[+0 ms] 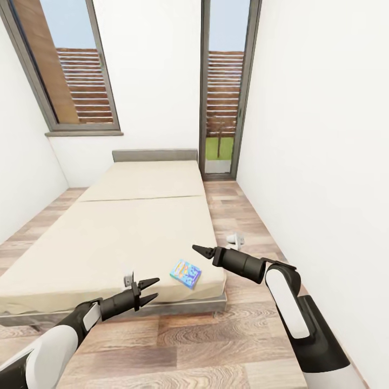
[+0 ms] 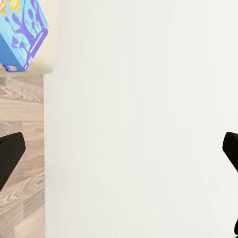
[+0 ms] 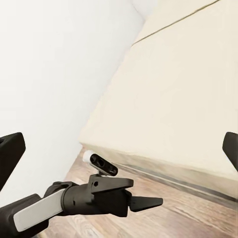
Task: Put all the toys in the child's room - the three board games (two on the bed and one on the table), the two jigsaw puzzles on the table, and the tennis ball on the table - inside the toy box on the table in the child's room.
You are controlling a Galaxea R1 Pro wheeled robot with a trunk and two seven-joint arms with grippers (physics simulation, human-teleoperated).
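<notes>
you're facing the bed (image 1: 124, 227), its beige mattress running toward the grey headboard. one bright blue board game (image 1: 186, 273) lies flat near the bed's near right corner. your left gripper (image 1: 151, 290) hovers at the near edge with fingers spread; your right gripper (image 1: 199, 249) points over the mattress beside the game.

We see a wood plank floor (image 1: 216, 340) running from six o'clock up the right side. White walls (image 1: 319, 124) close in at three and nine o'clock. At eleven o'clock sits a dark-framed window (image 1: 70, 70); at one o'clock, a tall glazed door (image 1: 224, 86) showing slatted fencing and grass. A small white camera sits on the right wrist near four o'clock.
</notes>
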